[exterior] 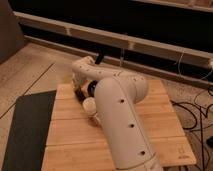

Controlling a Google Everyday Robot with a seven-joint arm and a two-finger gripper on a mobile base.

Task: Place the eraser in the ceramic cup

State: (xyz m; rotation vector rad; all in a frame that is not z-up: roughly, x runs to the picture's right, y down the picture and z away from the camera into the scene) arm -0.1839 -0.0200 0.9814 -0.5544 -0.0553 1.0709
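Observation:
My white arm (117, 115) reaches from the front across the wooden table (155, 117). Its wrist bends down to the table's back-left part, where my gripper (80, 93) sits low over the wood and is shut. A small dark spot shows at its tip, but I cannot tell whether it is the eraser, which I cannot otherwise make out. The ceramic cup (90, 105), small, round and cream-white, stands just in front and to the right of the gripper, right against the arm.
A dark mat (27, 132) lies along the table's left side. Black cables (197, 112) trail on the floor to the right. A light rail (135, 42) and a dark wall run behind the table.

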